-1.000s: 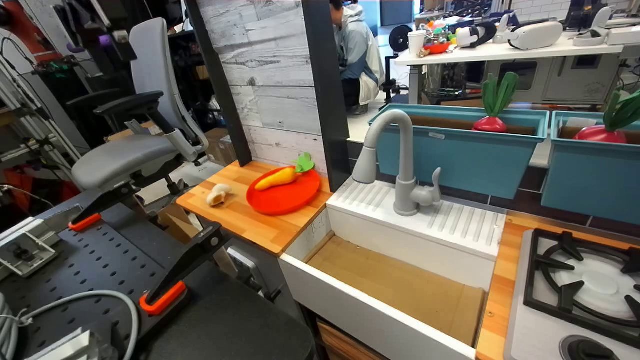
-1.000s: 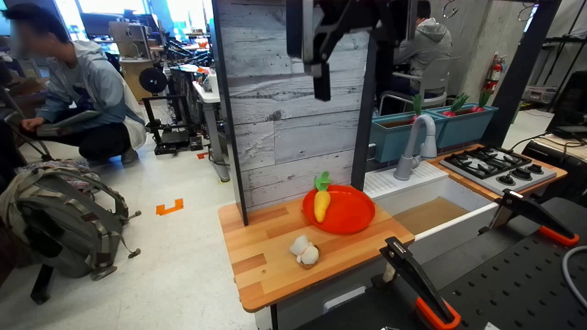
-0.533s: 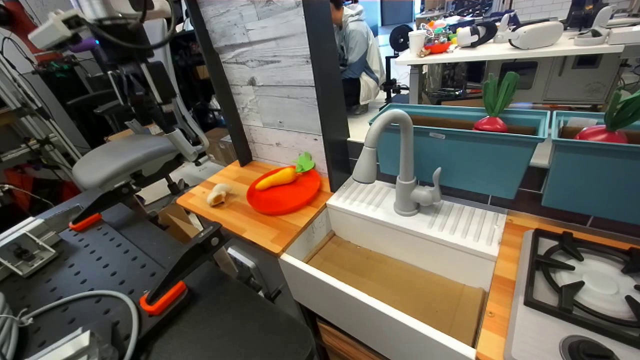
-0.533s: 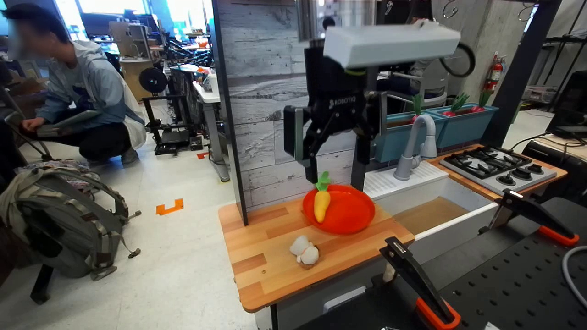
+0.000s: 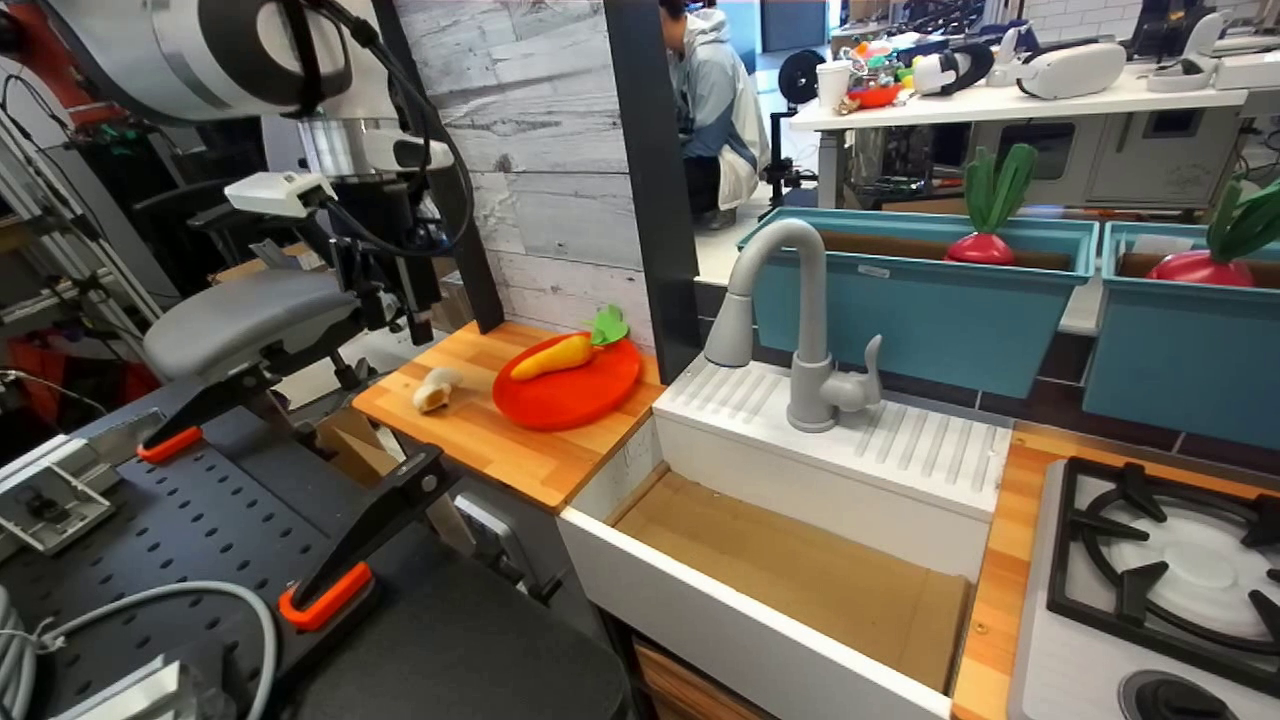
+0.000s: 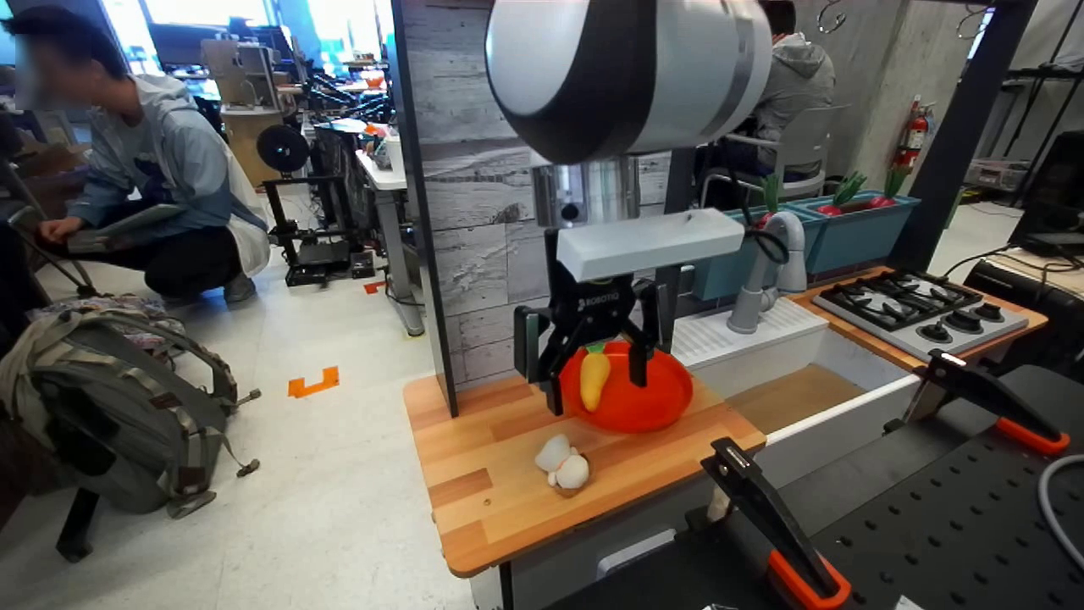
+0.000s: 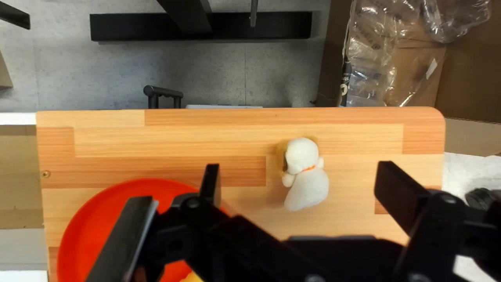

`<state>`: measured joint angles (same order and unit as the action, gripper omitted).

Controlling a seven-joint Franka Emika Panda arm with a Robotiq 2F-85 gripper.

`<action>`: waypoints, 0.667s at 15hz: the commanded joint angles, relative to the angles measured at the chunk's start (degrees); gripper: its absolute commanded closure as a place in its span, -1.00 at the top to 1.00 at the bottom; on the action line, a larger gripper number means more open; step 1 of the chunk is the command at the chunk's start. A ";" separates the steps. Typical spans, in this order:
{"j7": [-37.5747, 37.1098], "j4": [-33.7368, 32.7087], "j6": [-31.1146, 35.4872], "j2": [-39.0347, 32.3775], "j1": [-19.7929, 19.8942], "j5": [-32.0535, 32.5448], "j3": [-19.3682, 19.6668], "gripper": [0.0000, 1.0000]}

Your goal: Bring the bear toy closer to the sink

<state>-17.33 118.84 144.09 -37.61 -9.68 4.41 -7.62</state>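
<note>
The bear toy (image 5: 437, 390) is a small pale, whitish soft figure lying on the wooden counter (image 6: 474, 508), beside the red-orange dish (image 6: 652, 394). In the wrist view the bear toy (image 7: 307, 180) shows an orange band at its neck and sits between the open fingers, below them and apart from them. My gripper (image 6: 597, 394) is open and empty above the counter; it also shows in the other views (image 5: 400, 322) (image 7: 299, 176). The white sink (image 5: 740, 630) with grey tap (image 5: 810, 300) adjoins the counter on the dish's side. A sink edge shows in the wrist view (image 7: 17, 118).
An orange carrot-like toy (image 5: 555, 357) lies on the dish. A grey wood-pattern panel (image 5: 550, 130) with dark posts rises behind the counter. Black clamps with orange handles (image 5: 335, 595) stand near the counter's front. Teal bins (image 5: 920, 320) and a stove (image 5: 1190, 560) lie beyond the sink.
My arm has come down from above into both exterior views, and the open gripper has lowered towards the counter. The bear toy, dish and carrot toy have not moved.
</note>
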 commanded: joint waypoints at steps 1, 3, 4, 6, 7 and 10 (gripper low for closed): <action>0.22 -7.69 -0.12 -8.07 -2.65 -2.02 2.22 1.00; 0.73 -10.48 -1.34 -10.98 -3.14 -2.40 2.40 1.00; 0.64 -11.80 -1.48 -12.46 -3.59 -2.62 2.60 1.00; 0.73 -14.28 -2.29 -14.99 -4.44 -2.71 2.81 1.00; 0.60 -15.39 -2.64 -15.98 -5.07 -2.46 3.07 1.00; 0.07 -18.01 -3.28 -18.14 -6.87 -1.90 3.81 0.45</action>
<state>-17.30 105.08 143.27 -53.25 -14.02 2.85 -5.45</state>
